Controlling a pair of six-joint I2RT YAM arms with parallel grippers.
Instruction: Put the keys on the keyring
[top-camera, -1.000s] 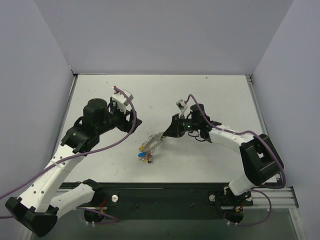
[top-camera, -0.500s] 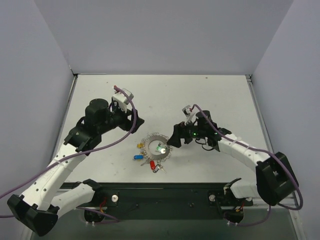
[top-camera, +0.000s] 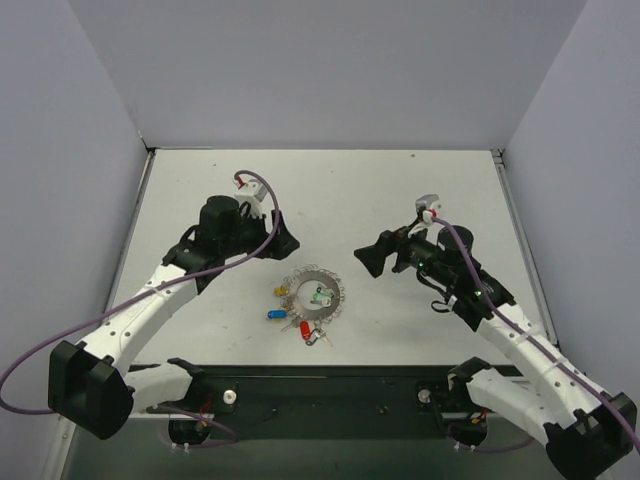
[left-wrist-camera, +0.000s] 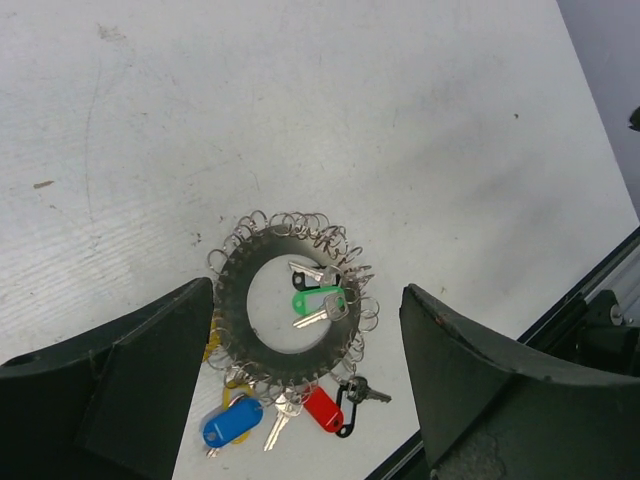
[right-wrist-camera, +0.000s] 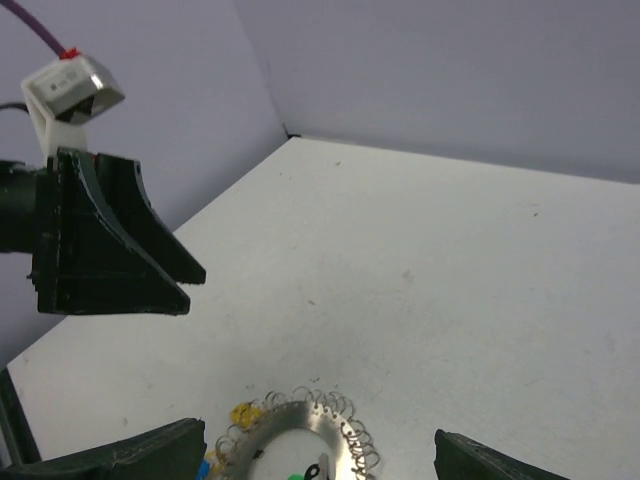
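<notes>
1. Left end effector (top-camera: 280, 240): fingers spread wide, pinching nothing. It hangs above the worktop (top-camera: 420, 190), just up-left of the keyring.
2. Right end effector (top-camera: 368, 258): also spread wide and empty. It sits off to the ring's right, clear of it and tilted toward it.
3. Keyring (left-wrist-camera: 232, 315): lies flat on the white worktop between the two end effectors, toward the near edge. It has a grey toothed band, a hollow centre and a fringe of small wire loops (left-wrist-camera: 300, 222) round the outside.
4. Keys:
   - The green-headed key (left-wrist-camera: 318, 300) and a black-headed key (left-wrist-camera: 310, 270) lie inside the hollow.
   - The blue-headed key (left-wrist-camera: 232, 425), red-headed key (left-wrist-camera: 323, 410) and other black-headed key (left-wrist-camera: 347, 408) bunch at the ring's near rim.
   - The yellow-headed key (top-camera: 281, 291) is at its left.
5. Handling, my guess:
   - The ring looks stiff, thin and slick, and it lies flat, so it would be hard to get under.
   - Best hold is probably across the band, one finger in the hollow and one outside.
   - The loops will likely snag or shift.
   - The keys look very light and loose and will swing. Grip them by the plastic head, not the blade.
6. Hard to tell:
   - I can't tell whether any key is actually threaded on a loop or just resting there.
   - In the left wrist view the yellow head is mostly behind the left finger.
   - The right wrist view cuts the ring off at the bottom edge, and only the tips of its own fingers (right-wrist-camera: 130, 455) show.
</notes>
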